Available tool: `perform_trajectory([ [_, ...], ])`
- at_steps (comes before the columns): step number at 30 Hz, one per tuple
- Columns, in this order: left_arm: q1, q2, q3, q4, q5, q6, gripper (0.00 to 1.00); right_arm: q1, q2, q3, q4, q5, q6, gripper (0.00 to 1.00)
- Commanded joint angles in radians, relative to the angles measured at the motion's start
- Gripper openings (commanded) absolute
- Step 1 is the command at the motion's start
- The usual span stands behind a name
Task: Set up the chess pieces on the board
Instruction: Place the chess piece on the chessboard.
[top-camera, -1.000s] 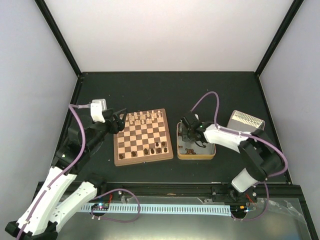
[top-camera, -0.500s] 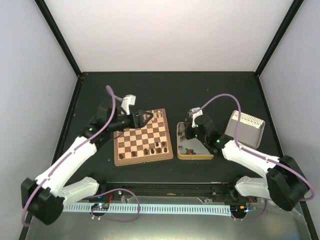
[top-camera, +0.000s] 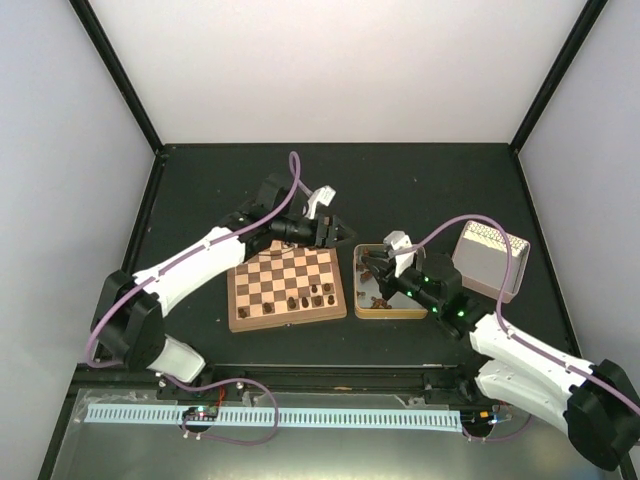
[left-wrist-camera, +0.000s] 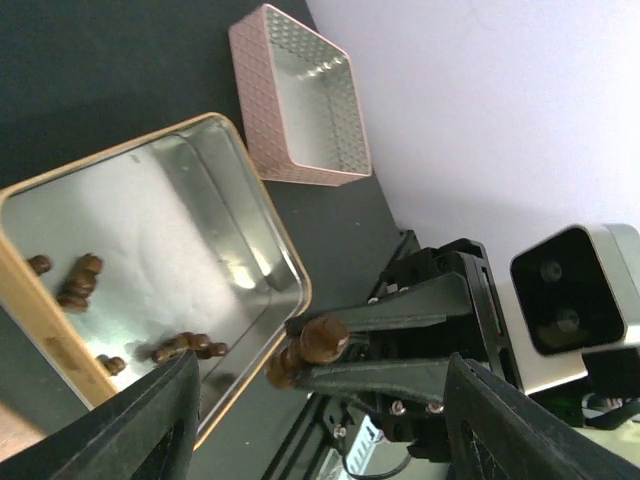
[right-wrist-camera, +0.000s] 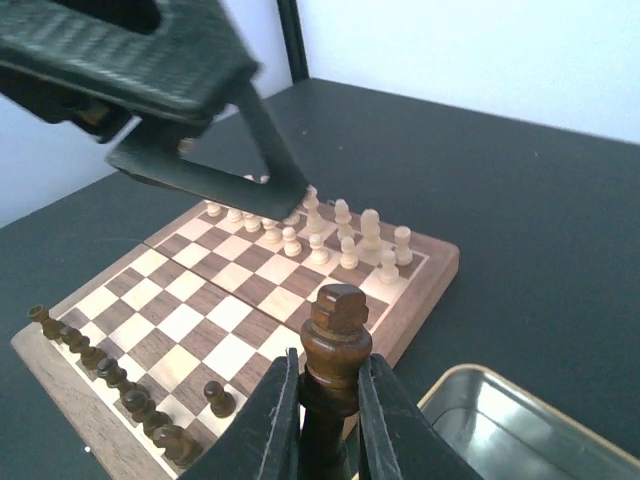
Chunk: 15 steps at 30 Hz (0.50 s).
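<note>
The board (top-camera: 285, 318) lies left of centre, with dark chess pieces (top-camera: 310, 298) along its near edge. In the right wrist view the board (right-wrist-camera: 250, 300) carries dark pieces (right-wrist-camera: 120, 385) at the near left. My right gripper (top-camera: 378, 266) is over the tin's left side, shut on a dark brown chess piece (right-wrist-camera: 337, 318); the gripper (right-wrist-camera: 330, 378) holds it upright by its neck. My left gripper (top-camera: 328, 228) is open and empty above the board's far right corner. In the left wrist view it (left-wrist-camera: 320, 400) is spread wide, facing the held piece (left-wrist-camera: 305, 350).
A shiny metal tin (top-camera: 392, 312) right of the board holds loose dark pieces (left-wrist-camera: 75, 282) in the left wrist view. A pink lid (top-camera: 487, 260) lies further right. Cream chessmen (right-wrist-camera: 340, 228) stand along the board's far edge.
My left arm has swung from the board's far left to its far right corner. My right arm has changed posture, with its gripper still over the tin's left side.
</note>
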Motion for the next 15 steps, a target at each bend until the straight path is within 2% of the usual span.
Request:
perform_trajectory([
  [1,-0.030,0.047,0.093,-0.002,0.099,0.004,0.67,-0.002,-0.044,-0.022,0.104,-0.047,-0.135,0.11],
  [6,-0.066,0.108,0.167,-0.098,0.073,0.050,0.59,-0.002,-0.069,-0.028,0.098,-0.015,-0.179,0.12],
  [11,-0.090,0.154,0.215,-0.178,0.067,0.086,0.47,-0.002,-0.076,-0.023,0.072,-0.003,-0.193,0.12],
  [15,-0.112,0.186,0.242,-0.229,0.067,0.118,0.46,-0.002,-0.077,-0.024,0.067,0.001,-0.200,0.12],
])
